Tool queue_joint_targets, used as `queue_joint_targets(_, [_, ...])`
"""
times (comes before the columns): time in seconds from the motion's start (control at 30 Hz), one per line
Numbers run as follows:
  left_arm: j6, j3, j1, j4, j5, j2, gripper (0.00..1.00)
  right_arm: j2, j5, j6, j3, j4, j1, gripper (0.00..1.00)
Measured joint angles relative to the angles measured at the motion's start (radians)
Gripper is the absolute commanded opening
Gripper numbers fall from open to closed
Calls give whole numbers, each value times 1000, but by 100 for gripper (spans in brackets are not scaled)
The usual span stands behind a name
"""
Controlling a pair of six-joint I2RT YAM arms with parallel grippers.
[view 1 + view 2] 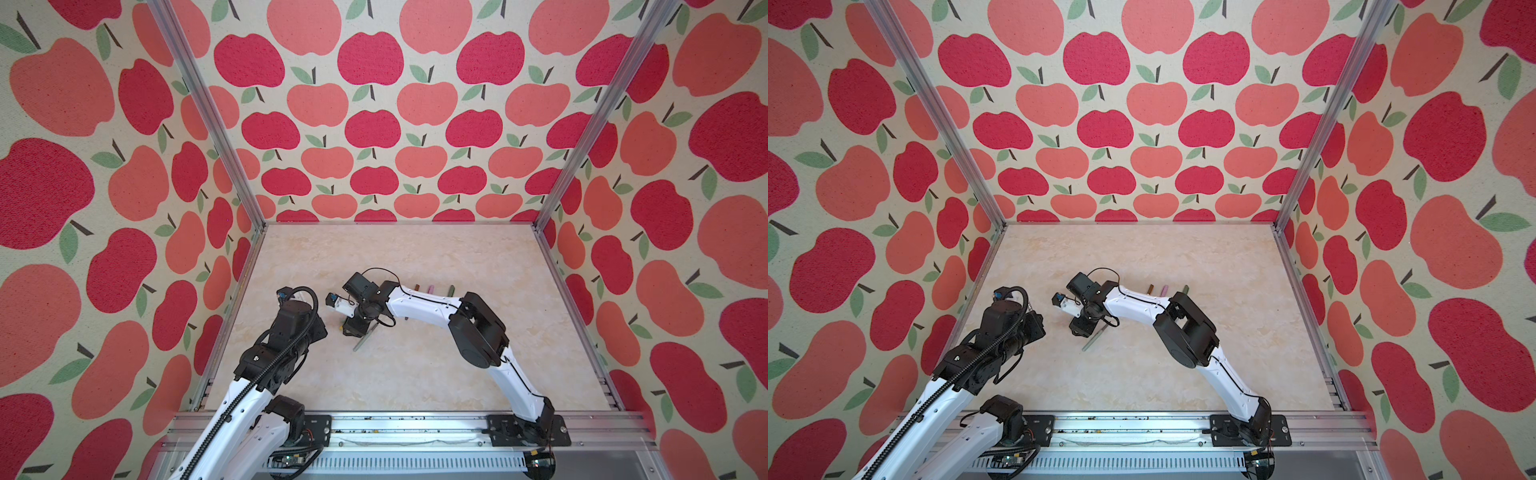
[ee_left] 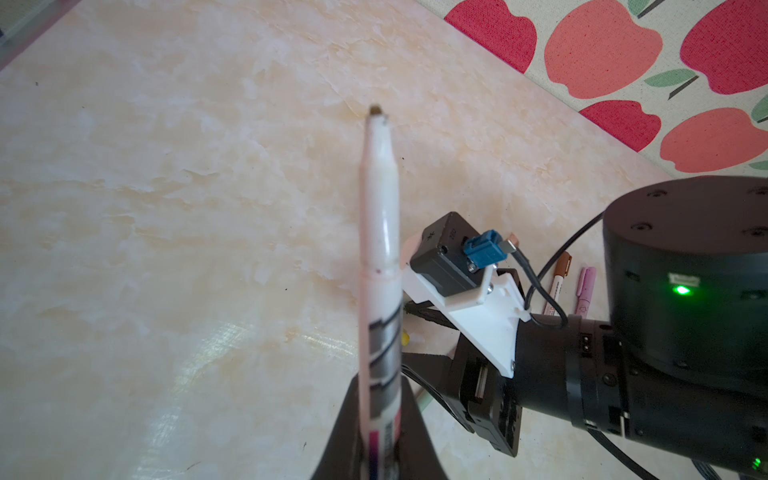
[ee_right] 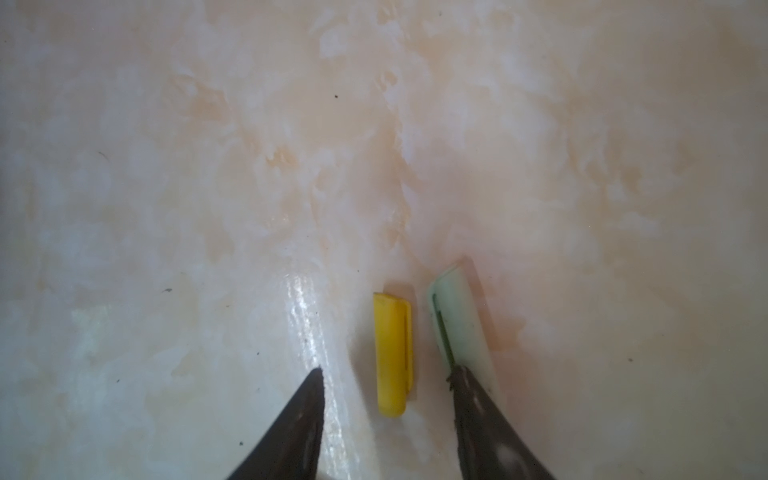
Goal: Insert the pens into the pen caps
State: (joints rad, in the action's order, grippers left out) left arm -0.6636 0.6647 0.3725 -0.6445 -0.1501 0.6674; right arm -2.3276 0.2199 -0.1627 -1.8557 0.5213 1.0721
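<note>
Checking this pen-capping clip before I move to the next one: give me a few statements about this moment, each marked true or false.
1. The left end effector holds a white pen with its tip bare. True.
2. The right end effector is clamped on the yellow cap. False: the cap lies on the table between open jaws, touching neither.
3. A light green cap lies beside the yellow cap. True.
4. No pen lies on the table near the right end effector. False: in both top views a pale green pen lies there.
</note>
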Motion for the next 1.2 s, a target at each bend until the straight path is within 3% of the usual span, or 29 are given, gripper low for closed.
queue_joint_targets(0.53, [0, 0, 0, -17, -6, -21, 0, -97, -20, 4, -137, 31, 21, 30])
queue_joint_targets(1.2, [0, 0, 0, -21, -18, -32, 0, -31, -111, 3, -16, -34, 42, 27])
